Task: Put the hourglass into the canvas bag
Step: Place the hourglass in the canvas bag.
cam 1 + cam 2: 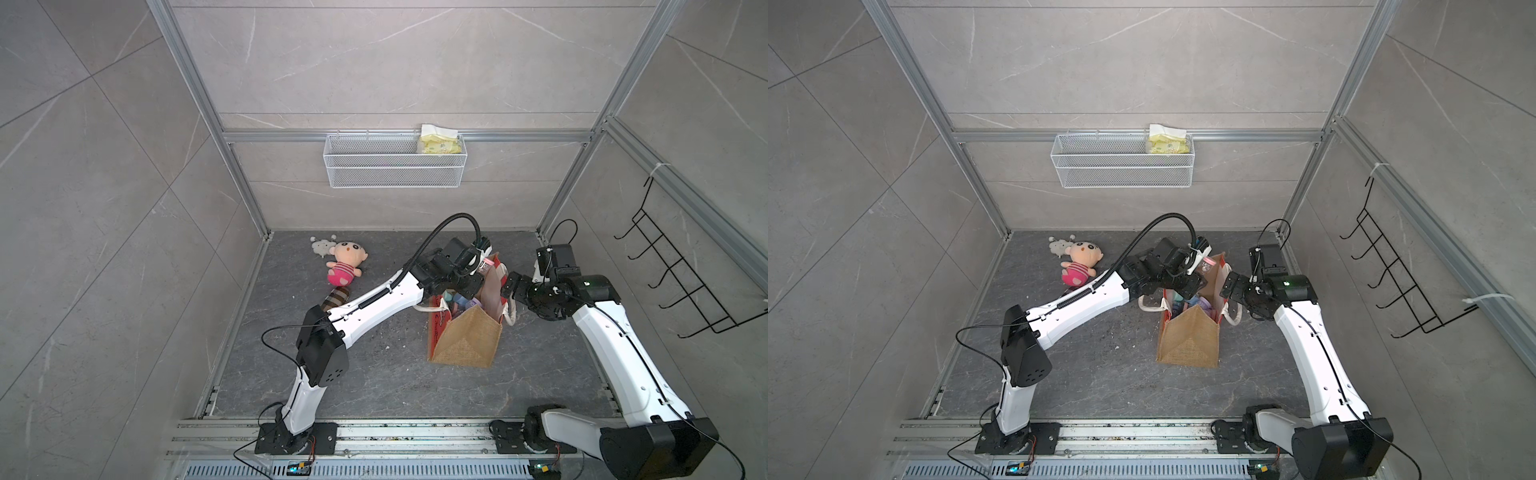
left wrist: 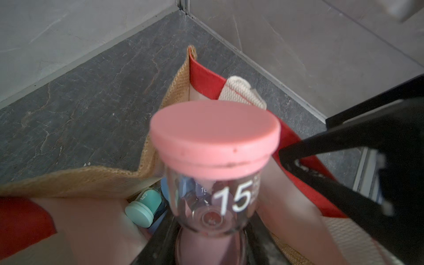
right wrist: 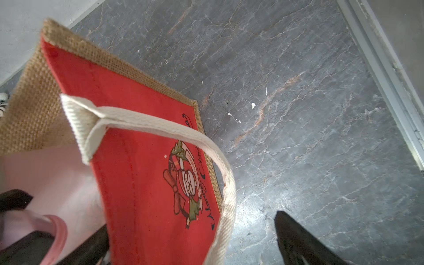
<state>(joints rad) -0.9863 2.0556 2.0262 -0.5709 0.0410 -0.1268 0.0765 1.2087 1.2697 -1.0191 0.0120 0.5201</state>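
Closest to your left wrist camera is the hourglass (image 2: 215, 146): pink cap, clear glass printed with a white 15, pinkish below the neck. Your left gripper (image 2: 210, 243) is pinching it low down, with a dark finger on either side of the glass. You have it held over the open mouth of the canvas bag (image 1: 465, 340), at the end of the bag farthest from your arm bases, and it is not yet down inside.

The bag stands upright on the dark stone floor (image 1: 374, 374), with a tan burlap side facing your bases. Inside it you can see a teal-capped piece (image 2: 142, 206) lying below the hourglass, among other coloured items too hidden to name.

Your right gripper (image 3: 191, 221) is spread wide and straddles the bag's red printed panel (image 3: 128, 114). One finger is inside the bag and the other outside over the floor, so it is not clamping the cloth. The bag's white handle (image 3: 160, 128) hangs down that panel's outer face.

A plush doll (image 1: 343, 264) lies well apart from the bag, beyond your left arm. On the wall behind the bag hangs a white wire basket (image 1: 395, 162) with a yellow packet (image 1: 438, 143) in the end above the bag.
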